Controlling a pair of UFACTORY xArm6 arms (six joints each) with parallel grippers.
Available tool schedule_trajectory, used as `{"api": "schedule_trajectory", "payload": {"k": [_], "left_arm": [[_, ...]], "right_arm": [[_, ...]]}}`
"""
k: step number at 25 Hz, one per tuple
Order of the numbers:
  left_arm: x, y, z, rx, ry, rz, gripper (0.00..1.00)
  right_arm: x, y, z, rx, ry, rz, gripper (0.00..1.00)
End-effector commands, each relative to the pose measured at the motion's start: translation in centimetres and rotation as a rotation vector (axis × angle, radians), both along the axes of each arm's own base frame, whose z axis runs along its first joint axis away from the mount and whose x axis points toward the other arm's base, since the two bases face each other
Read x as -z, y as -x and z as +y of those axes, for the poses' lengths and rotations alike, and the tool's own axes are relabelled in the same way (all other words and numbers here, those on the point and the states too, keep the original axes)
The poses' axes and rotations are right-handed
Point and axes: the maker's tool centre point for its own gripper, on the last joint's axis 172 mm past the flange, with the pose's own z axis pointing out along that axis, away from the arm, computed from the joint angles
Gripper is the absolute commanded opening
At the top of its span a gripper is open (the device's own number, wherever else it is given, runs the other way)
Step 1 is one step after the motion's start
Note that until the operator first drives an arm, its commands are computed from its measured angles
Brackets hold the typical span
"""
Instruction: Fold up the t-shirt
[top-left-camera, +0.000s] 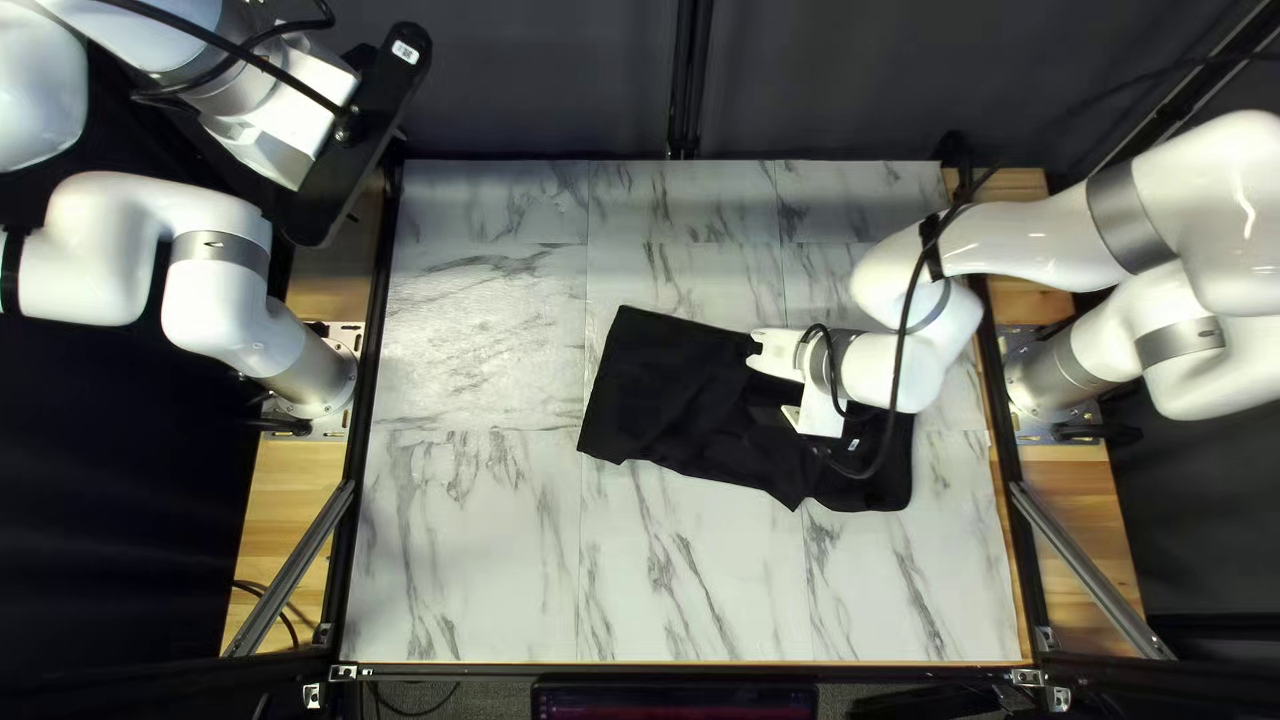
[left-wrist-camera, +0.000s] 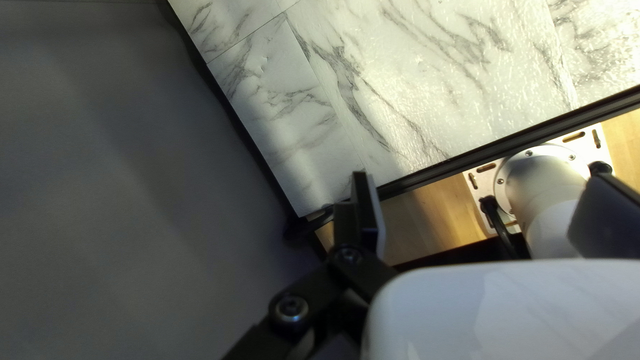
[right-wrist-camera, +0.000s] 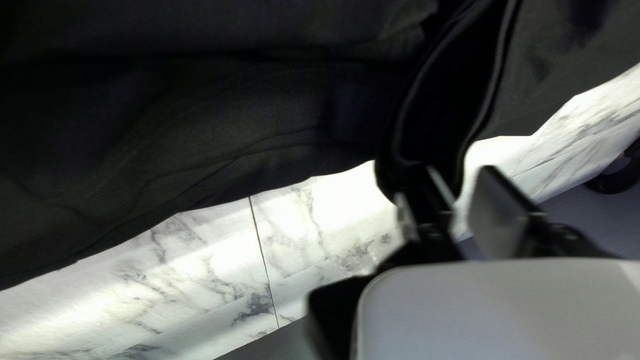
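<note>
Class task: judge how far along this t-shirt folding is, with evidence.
Partway, it seems. Done: the t-shirt lies as a long band with no sleeves spread wide, so some folding looks finished. In hand: the right pincer is open beside a raised loop of fabric, not gripping it. Left: the band's edges are crooked, so probably another fold and some smoothing.

t-shirt point(top-left-camera: 667, 400): black | tabletop point(top-left-camera: 467, 567): white, grey-veined marble | side boards point(top-left-camera: 291, 470): tan woodgrain | curtain point(top-left-camera: 547, 80): dark grey
</note>
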Motion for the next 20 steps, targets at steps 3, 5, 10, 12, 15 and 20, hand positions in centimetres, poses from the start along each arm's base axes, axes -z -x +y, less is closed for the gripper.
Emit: {"api": "schedule_trajectory", "payload": {"k": [3, 5, 10, 12, 15, 20], "left_arm": [[0.0, 0.0, 0.0, 0.0, 0.0, 0.0, 1.0], [0.0, 0.0, 0.0, 0.0, 0.0, 0.0, 1.0], [0.0, 0.0, 0.0, 0.0, 0.0, 0.0, 1.0], [0.0, 0.0, 0.0, 0.0, 0.0, 0.0, 1.0], [0.0, 0.0, 0.0, 0.0, 0.0, 0.0, 1.0], [0.0, 0.0, 0.0, 0.0, 0.0, 0.0, 1.0]], "right_arm": [[-5.9, 0.0, -4.9, -0.037, -0.045, -0.076, 1.0], [-8.7, -0.7, -7.0, -0.059, -0.068, -0.089, 1.0], [-18.2, -2.2, -12.3, -0.079, -0.105, -0.04, 1.0], [-18.8, -2.2, -12.4, -0.079, -0.11, -0.037, 1.0], [-18.8, -2.2, -12.4, -0.079, -0.11, -0.037, 1.0], [-18.8, -2.2, -12.4, -0.079, -0.11, -0.037, 1.0]]}}
